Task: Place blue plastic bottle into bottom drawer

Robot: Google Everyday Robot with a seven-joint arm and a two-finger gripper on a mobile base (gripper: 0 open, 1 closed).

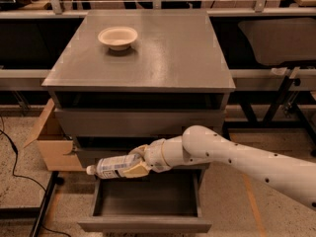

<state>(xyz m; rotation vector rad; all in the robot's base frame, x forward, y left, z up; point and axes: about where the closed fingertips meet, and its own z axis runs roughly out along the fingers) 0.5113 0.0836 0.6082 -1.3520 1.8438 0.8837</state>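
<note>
The blue plastic bottle [111, 166] lies sideways in my gripper [135, 162], white cap pointing left, clear body with a whitish-blue label. The gripper is shut on the bottle's base end and holds it in front of the cabinet, just above the back left part of the bottom drawer [145, 224]. The bottom drawer is pulled out toward the camera and its tray shows nothing inside. My white arm [237, 162] reaches in from the right.
A white bowl [117, 37] sits on the cabinet top [163, 53] at the back left. An open cardboard box [52, 142] stands on the floor left of the cabinet. A black cable [10, 157] runs along the floor at left. Metal frames stand right of the cabinet.
</note>
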